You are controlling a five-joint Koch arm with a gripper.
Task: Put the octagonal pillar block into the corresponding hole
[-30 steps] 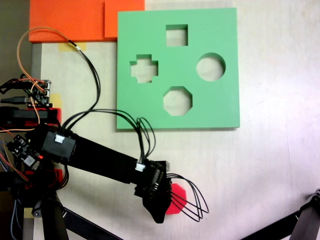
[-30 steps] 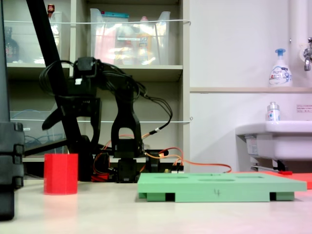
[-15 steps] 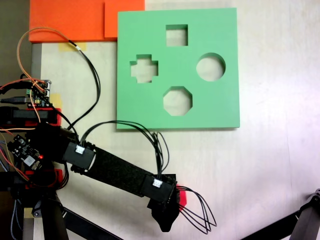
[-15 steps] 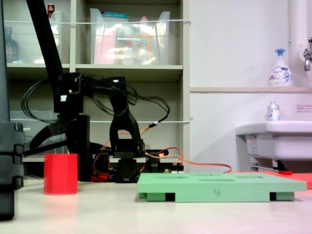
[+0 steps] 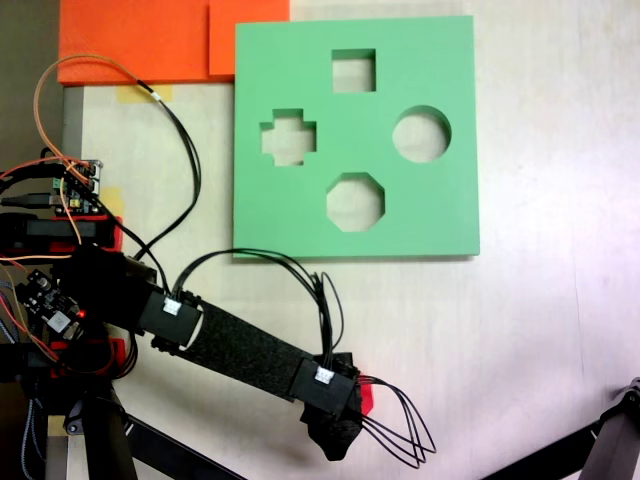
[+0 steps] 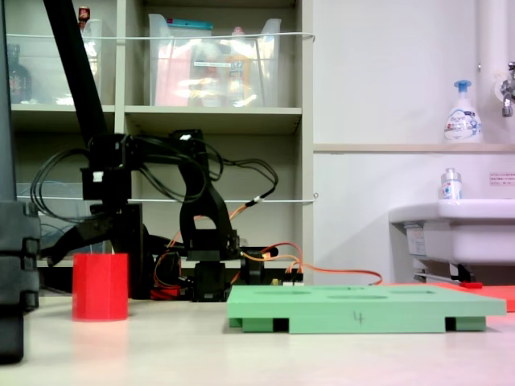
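The octagonal pillar block (image 6: 100, 286), bright red, stands upright on the table left of the board in a fixed view; from above just a red sliver (image 5: 365, 398) of it peeks out beside the arm. The green board (image 5: 440, 220) lies flat at the upper middle, its eight-sided hole (image 5: 355, 201) bare below the cross and round cutouts. My gripper (image 6: 90, 251) hangs right over the block's top and is open: one jaw slants down to the left, its tip level with the block's top edge. From above, the gripper (image 5: 340, 422) covers the block.
Orange foam sheets (image 5: 150, 40) lie at the top left corner. The arm's base, circuit boards and loose wires (image 5: 70, 190) crowd the left edge. A black stand leg (image 5: 600, 445) crosses the lower right corner. Shelves and a sink (image 6: 451, 225) stand behind the table.
The arm has dropped slightly, bringing the gripper from a little above the block down to its top. The block and board have not moved.
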